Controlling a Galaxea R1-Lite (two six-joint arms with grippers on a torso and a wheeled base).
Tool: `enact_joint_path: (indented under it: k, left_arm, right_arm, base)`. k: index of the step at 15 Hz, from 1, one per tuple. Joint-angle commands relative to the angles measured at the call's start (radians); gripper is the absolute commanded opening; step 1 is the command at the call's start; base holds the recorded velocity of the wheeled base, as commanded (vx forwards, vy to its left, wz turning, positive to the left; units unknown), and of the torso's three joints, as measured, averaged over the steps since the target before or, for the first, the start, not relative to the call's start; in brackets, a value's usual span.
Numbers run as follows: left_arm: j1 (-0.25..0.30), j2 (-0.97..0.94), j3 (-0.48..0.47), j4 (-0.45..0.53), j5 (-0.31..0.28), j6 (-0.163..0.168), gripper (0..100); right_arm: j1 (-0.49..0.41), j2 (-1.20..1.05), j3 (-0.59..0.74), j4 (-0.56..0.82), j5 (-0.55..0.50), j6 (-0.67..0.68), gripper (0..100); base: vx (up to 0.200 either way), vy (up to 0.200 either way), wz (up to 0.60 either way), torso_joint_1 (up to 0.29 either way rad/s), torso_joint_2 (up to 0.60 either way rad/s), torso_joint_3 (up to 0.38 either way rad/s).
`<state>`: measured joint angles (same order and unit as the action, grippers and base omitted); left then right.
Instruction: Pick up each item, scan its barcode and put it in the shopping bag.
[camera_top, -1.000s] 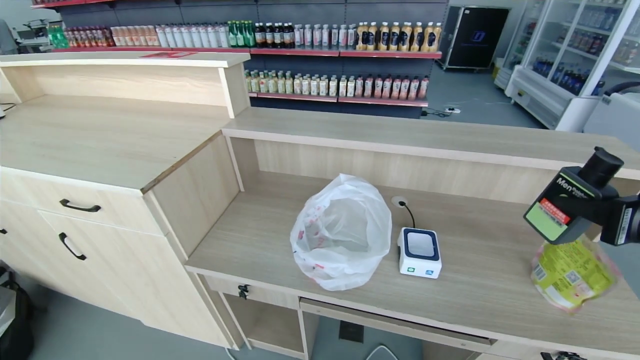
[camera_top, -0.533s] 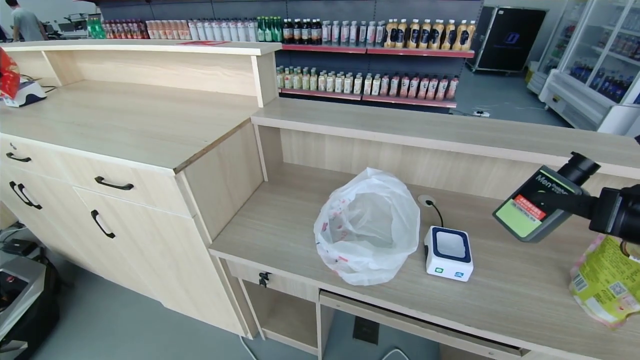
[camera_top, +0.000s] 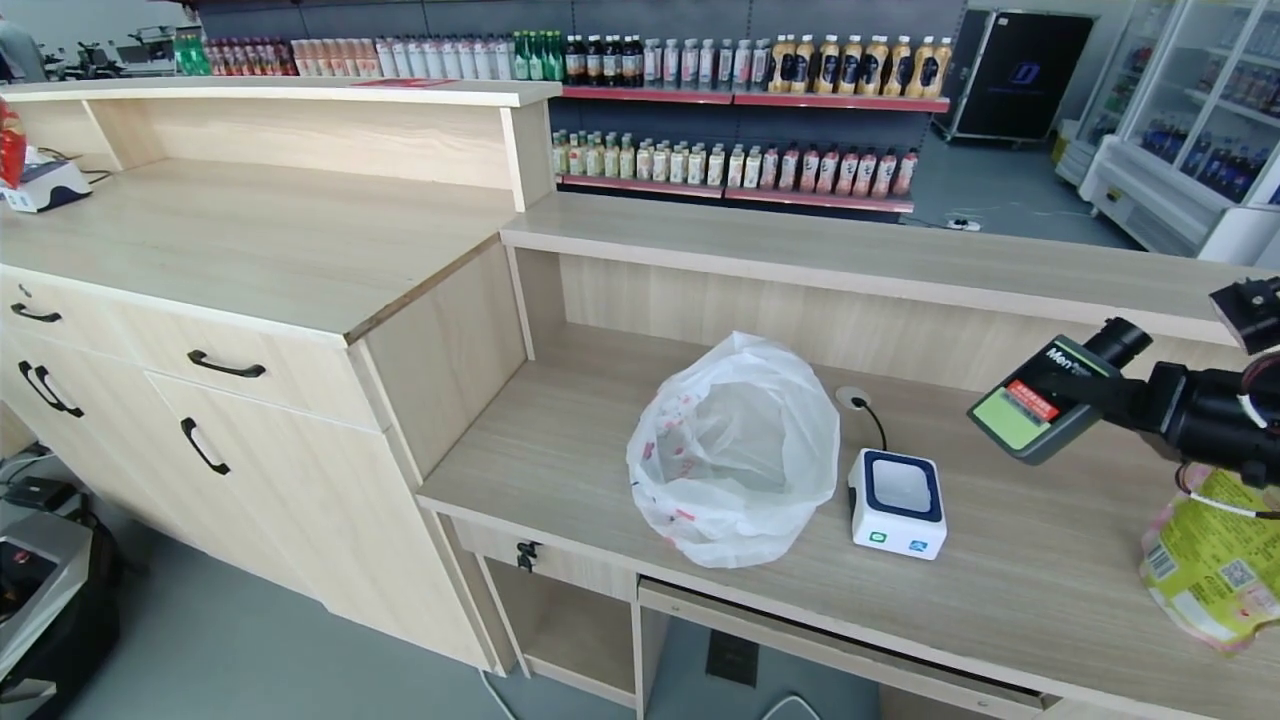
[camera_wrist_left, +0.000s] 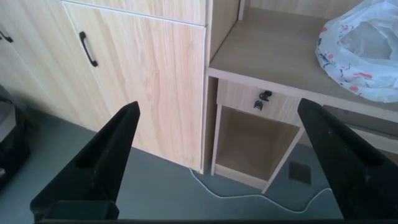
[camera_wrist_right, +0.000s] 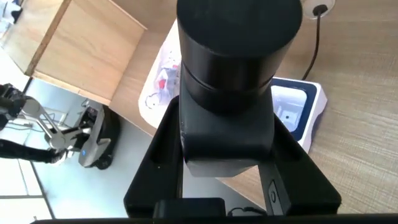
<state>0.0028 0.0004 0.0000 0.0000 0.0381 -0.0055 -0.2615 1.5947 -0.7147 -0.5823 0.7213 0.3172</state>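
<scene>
Your right gripper (camera_top: 1125, 392) is clamped on a grey-green bottle (camera_top: 1035, 412) with a black cap. It grips near the neck and holds the bottle in the air at the right of the head view. The bottle is tilted, with its cap pointing up and right and its base down and left, and its green and red label faces the camera. In the right wrist view the black cap (camera_wrist_right: 239, 62) sits between the two fingers.

Below and left of the bottle, the white barcode scanner (camera_top: 896, 503) sits on the desk (camera_top: 1010, 590), its cable running back to a hole in the top. Just beside it on the left is the shopping bag (camera_top: 680, 490), whose open mouth shows nothing but its own crumpled film. A yellow-green pouch (camera_top: 1210, 560) lies on the desk at the lower right edge.

Your left gripper (camera_wrist_left: 219, 106) is held up above desk height in front of the desk with its fingers spread wide, holding nothing.
</scene>
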Motion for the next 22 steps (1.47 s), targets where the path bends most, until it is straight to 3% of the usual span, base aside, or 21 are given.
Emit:
enact_joint_path:
  k: [1,10,18,22]
  left_arm:
    - [0.000,0.000,0.000,0.000,0.000,-0.001,100]
    - [0.000,0.000,0.000,0.000,0.000,-0.001,100]
    - [0.000,0.000,0.000,0.000,0.000,-0.001,100]
    - [0.000,0.000,0.000,0.000,0.000,-0.001,100]
  right_arm:
    - [-0.007,0.091,-0.002,-0.021,0.003,-0.001,0]
    - [-0.050,0.077,0.109,-0.051,0.006,-0.053,0]
    - [-0.093,0.123,0.116,-0.083,0.043,-0.073,0]
    - [-0.120,0.162,0.121,-0.083,0.043,-0.167,0]
  base:
    - [0.000,0.000,0.00,0.000,0.00,0.000]
    - [0.000,0.000,0.00,0.000,0.00,0.000]
    - [0.000,0.000,0.00,0.000,0.00,0.000]
    - [0.000,0.000,0.00,0.000,0.00,0.000]
